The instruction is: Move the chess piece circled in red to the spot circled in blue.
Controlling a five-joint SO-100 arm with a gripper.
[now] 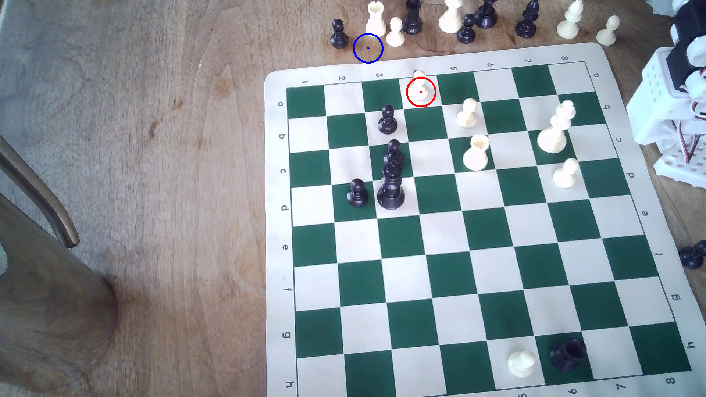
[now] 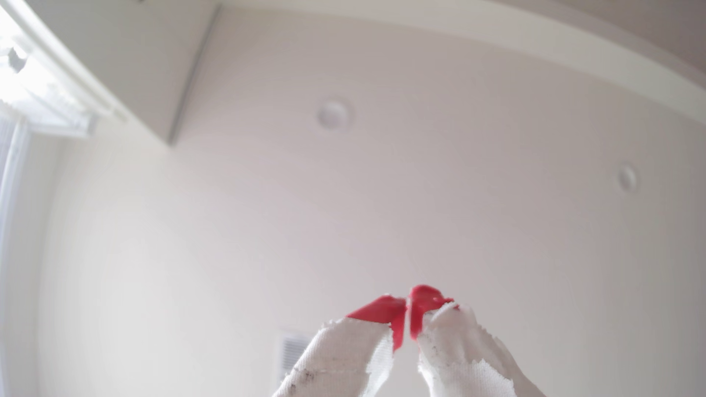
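On a white square, red-ringed, the cream pawn (image 1: 420,89) stands upright — claw (image 2: 407,305) pinched closed, empty.

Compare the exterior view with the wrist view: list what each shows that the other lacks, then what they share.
Exterior view: the chessboard on the wooden table, the white pawn in the red circle, the blue-ringed spot on bare wood beside the board, and the arm's white base at the exterior view's right.

Wrist view: the gripper, red tips together, aimed at a ceiling with round fixtures.

Shared: nothing recognisable.
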